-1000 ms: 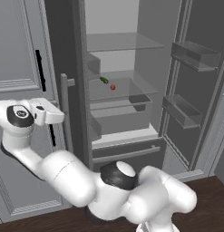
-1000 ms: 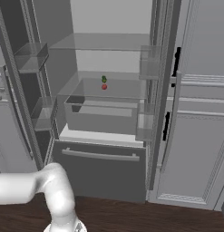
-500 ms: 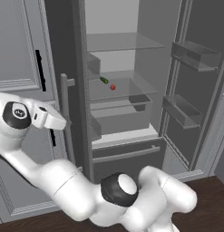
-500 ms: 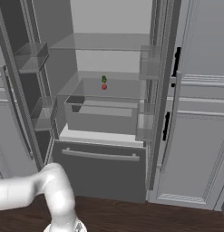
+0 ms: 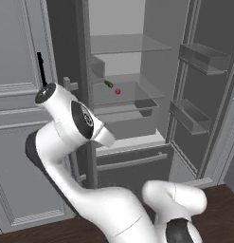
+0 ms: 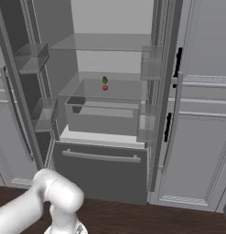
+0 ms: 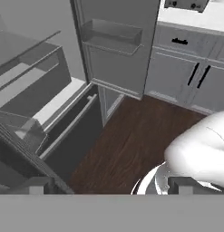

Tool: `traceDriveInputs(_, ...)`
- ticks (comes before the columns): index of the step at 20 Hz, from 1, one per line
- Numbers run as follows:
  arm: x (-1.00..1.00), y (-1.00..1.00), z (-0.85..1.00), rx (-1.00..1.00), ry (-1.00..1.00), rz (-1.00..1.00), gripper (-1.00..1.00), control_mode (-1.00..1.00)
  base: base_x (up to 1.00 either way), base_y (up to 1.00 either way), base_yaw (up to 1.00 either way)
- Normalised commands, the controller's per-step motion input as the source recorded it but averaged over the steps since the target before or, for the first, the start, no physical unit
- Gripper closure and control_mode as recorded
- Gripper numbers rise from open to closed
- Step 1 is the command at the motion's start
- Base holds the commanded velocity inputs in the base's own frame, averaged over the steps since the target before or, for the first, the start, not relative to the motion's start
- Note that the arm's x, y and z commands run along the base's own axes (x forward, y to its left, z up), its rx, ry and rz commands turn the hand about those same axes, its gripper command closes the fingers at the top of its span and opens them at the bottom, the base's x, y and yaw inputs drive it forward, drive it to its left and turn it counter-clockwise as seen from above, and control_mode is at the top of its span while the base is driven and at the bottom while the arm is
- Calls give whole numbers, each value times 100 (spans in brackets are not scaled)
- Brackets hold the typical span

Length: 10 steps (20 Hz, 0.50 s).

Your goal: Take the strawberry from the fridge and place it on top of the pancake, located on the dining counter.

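The fridge (image 5: 132,163) stands with both doors open. On its middle glass shelf lies the small red strawberry (image 5: 118,90), also seen from the right side as the strawberry (image 6: 104,87). My gripper (image 7: 109,188) is open with nothing between its fingertips (image 7: 38,186). It looks down past the fridge drawer (image 7: 72,136) to the floor. My hand (image 5: 105,137) hangs in front of the left door's edge, below and left of the strawberry and well apart from it. The pancake and the dining counter are out of view.
A small dark green item (image 5: 109,84) lies just behind the strawberry. A clear crisper bin (image 6: 103,116) sits under that shelf. The open right door (image 5: 199,109) carries shelf bins. Grey panelled cabinets (image 6: 196,137) flank the fridge. Dark wood floor (image 7: 131,140) lies below.
My arm has swung from the far left toward the fridge, bringing the hand in front of the left door's edge. The gripper stays open. Strawberry unmoved.
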Motion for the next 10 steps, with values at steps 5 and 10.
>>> traceDriveInputs(5, -17, -98, 18, 88, -3, 24, -100, -100, 0, 0, 0)
traceDriveInputs(10, 2, -100, -7, 100, 17, 11, -100, -100, 0, 0, 0)
